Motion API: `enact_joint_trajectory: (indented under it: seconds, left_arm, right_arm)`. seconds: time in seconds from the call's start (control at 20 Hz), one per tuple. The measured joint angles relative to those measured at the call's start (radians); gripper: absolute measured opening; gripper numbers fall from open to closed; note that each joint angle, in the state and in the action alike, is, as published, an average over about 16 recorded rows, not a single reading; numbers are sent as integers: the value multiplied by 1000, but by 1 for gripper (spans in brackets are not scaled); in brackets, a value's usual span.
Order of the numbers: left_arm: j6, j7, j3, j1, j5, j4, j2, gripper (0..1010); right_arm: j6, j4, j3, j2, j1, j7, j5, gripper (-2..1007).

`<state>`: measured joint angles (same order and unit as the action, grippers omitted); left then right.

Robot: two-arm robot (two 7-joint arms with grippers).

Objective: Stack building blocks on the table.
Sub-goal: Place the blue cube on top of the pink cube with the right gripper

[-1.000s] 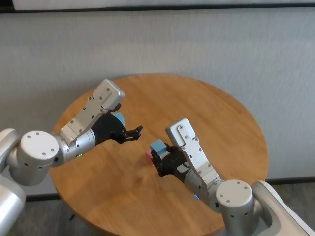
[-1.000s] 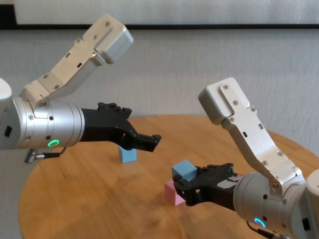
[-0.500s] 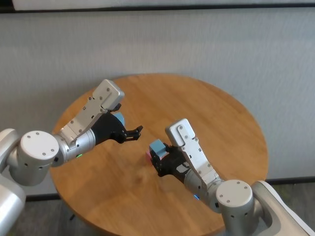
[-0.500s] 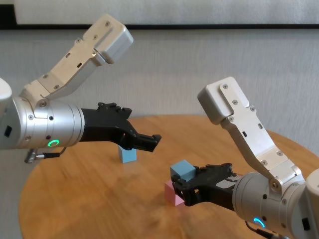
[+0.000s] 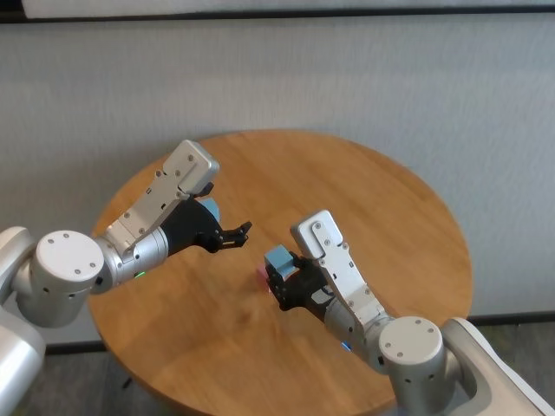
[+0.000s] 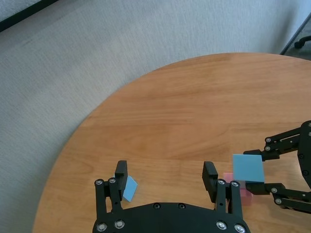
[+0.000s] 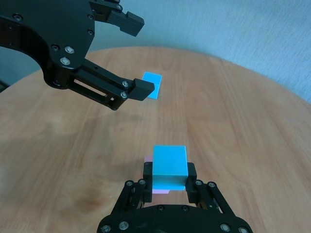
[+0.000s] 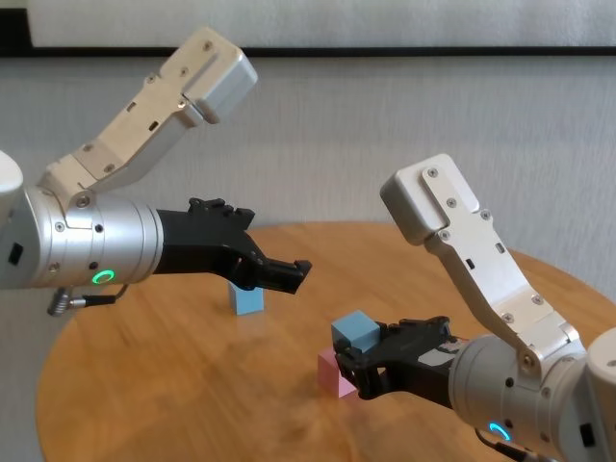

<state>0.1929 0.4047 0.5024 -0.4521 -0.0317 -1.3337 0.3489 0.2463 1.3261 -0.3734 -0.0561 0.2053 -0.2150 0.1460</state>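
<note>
R gripper [image 8: 358,369] fingers grasp blue cube [image 8: 355,333] just over pink cube [image 8: 335,374] to stack it; L gripper [image 8: 284,273] idle w/ fingers spread above table [image 8: 173,366], clear of stack.

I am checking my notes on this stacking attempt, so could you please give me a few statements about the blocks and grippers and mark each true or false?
1. The right gripper is shut on a light blue block. True.
2. The left gripper holds the pink block. False: it is open and empty, raised above the table.
3. The held block is above the pink block. True: it is over it, though whether the two touch cannot be told.
4. All three blocks are already in one stack. False: the second blue block stands alone on the table, behind the left gripper.
5. The pink block rests on the table. True.
</note>
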Motion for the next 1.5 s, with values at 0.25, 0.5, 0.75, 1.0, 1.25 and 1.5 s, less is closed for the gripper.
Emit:
enact_joint_trajectory:
  seconds: [0.25, 0.5, 0.75, 1.0, 1.25, 1.5]
  left_arm:
    - [0, 0, 0, 0, 0, 0, 0, 1000]
    - [0, 0, 0, 0, 0, 0, 0, 1000]
    - [0, 0, 0, 0, 0, 0, 0, 1000]
    - [0, 0, 0, 0, 0, 0, 0, 1000]
    - [0, 0, 0, 0, 0, 0, 0, 1000]
    - [0, 0, 0, 0, 0, 0, 0, 1000]
  right_arm:
    - [-6, -12, -1, 3, 4, 2, 5, 356]
    - [-11, -20, -2, 7, 6, 3, 7, 356]
    - [-15, -27, -1, 11, 7, 3, 7, 356]
    - [-17, -32, 0, 14, 9, 2, 4, 357]
    - [-17, -35, 1, 15, 10, 1, 2, 404]
    - [-18, -30, 4, 14, 10, 0, -2, 508]
